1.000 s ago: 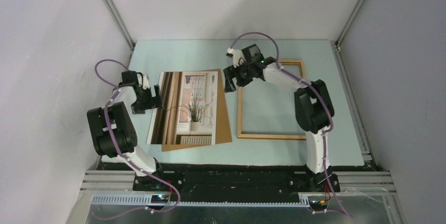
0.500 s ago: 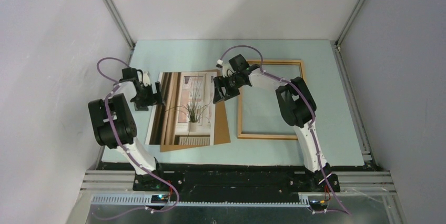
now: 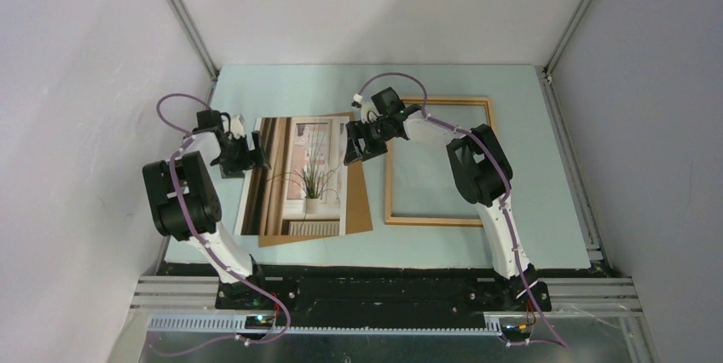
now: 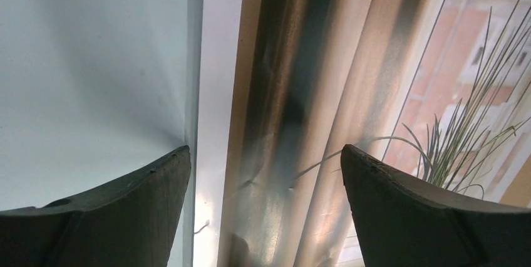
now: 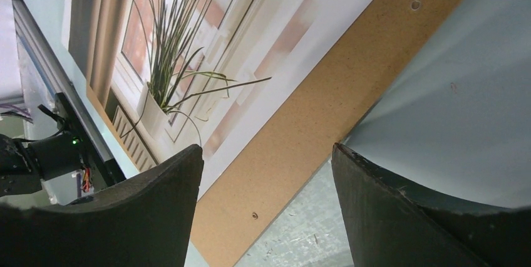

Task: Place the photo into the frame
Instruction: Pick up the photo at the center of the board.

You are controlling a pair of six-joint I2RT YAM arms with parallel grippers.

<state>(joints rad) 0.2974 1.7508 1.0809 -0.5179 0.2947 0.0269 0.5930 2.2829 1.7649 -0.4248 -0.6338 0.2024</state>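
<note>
Having closed in, left hand (image 3: 253,155) and right hand (image 3: 352,153) straddle the photo (image 3: 298,177) edges, open, empty.

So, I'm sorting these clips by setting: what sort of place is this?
Probably a robotics lab test cell rather than a home: a pale green tabletop boxed in by plain white wall panels held on aluminium corner rails.

Brown backing board (image 3: 362,199) flat on pale green tabletop (image 3: 290,86), grey walls (image 3: 384,5) and aluminium rails (image 3: 182,15) around
</note>
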